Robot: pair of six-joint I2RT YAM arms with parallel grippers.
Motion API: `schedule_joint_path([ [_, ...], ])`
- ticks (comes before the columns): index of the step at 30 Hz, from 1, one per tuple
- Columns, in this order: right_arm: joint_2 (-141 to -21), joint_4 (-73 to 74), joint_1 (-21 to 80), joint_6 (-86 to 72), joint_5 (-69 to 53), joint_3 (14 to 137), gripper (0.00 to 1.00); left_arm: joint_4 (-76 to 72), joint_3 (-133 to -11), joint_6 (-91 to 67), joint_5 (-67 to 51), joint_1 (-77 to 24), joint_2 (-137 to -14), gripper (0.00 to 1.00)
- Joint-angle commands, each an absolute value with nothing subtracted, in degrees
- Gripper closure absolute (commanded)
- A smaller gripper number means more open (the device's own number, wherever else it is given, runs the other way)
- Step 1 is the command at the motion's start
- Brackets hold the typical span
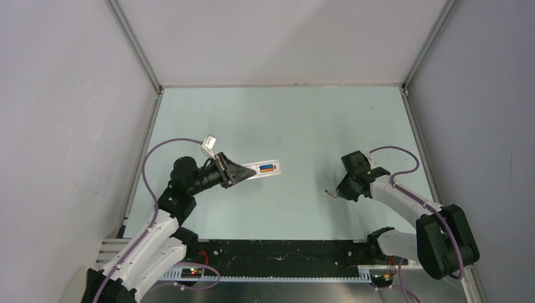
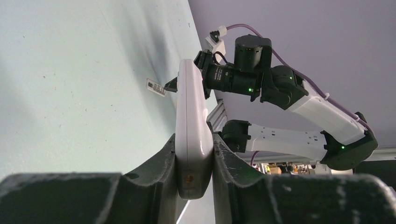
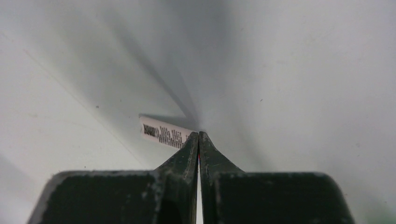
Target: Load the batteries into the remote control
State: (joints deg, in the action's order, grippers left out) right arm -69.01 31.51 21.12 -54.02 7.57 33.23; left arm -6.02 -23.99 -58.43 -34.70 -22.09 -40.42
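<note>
While my left gripper (image 1: 241,172) squeezes the remote control (image 1: 255,171) by its front and back, over the left part of the table (image 1: 315,120), its open battery slot (image 1: 260,168) shows from above. The batteries (image 1: 269,168), one blue and one orange, lie side by side in that slot. The remote looks light, hard and smooth, so it could slip. Holding it near one end leaves the slot free. My right gripper (image 3: 199,136) is pinched tight on a thin white piece (image 3: 161,132) with black print, maybe the slot's lid.

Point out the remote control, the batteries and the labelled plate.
remote control (image 2: 191,126), left wrist view, side edge.
batteries (image 1: 267,168), top external view, middle of the pair.
labelled plate (image 3: 163,132), right wrist view, printed face.
</note>
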Motion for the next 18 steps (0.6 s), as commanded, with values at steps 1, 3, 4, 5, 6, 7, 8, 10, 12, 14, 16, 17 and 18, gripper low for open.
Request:
schedule_joint_path([
  [1, -67.6, 32.8, 23.64, -55.75, 6.39, 33.05, 0.95, -8.44, -23.76, -57.92, -34.87, -21.75, -39.4, 1.0],
  [3, -65.99, 32.63, 23.91, -55.66, 7.06, 33.05, 0.94, -8.36, -23.82, -57.85, -35.18, -21.74, -39.58, 1.0],
  [4, -64.2, 32.49, 23.97, -55.11, 7.27, 33.09, 0.94, -8.31, -23.84, -57.84, -35.45, -21.72, -39.62, 1.0],
  [5, -63.21, 32.49, 24.03, -54.8, 8.08, 33.2, 0.9, -8.14, -23.82, -57.72, -35.52, -21.73, -39.68, 1.0],
  [6, -61.04, 32.5, 24.16, -53.65, 8.96, 33.44, 0.86, -8.07, -23.87, -57.65, -35.69, -21.72, -39.75, 1.0],
  [7, -60.1, 32.41, 24.29, -52.71, 9.32, 33.64, 0.78, -7.91, -23.9, -57.54, -35.73, -21.71, -39.75, 1.0],
  [8, -58.51, 32.42, 24.71, -50.2, 9.8, 34.18, 0.74, -7.82, -23.9, -57.47, -35.83, -21.71, -39.78, 1.0],
  [10, -57.64, 32.32, 25.49, -44.84, 9.34, 35.35, 0.58, -7.36, -24.09, -57.06, -36.03, -21.72, -40.0, 1.0],
  [12, -58.52, 33.02, 26.25, -39.13, 8.23, 37.08, 0.44, -6.48, -24.64, -56.3, -36.36, -21.78, -40.43, 1.0],
  [14, -60.7, 33.87, 26.73, -33.33, 5.97, 38.95, 0.33, -4.87, -25.57, -55.0, -36.85, -21.68, -41.02, 1.0],
  [16, -63.83, 35.05, 26.87, -27.32, 2.03, 40.97, 0.3, -2.82, -26.62, -53.47, -37.2, -21.59, -41.71, 1.0],
  [17, -66.3, 35.89, 27.02, -23.68, 1.37, 42.67, 0.3, -2.07, -27.37, -52.35, -37.25, -21.55, -42.16, 1.0],
  [18, -67.51, 37.56, 27.27, -22.12, 0.03, 43.53, 0.29, -0.82, -27.66, -51.52, -37.26, -21.5, -42.3, 1.0],
])
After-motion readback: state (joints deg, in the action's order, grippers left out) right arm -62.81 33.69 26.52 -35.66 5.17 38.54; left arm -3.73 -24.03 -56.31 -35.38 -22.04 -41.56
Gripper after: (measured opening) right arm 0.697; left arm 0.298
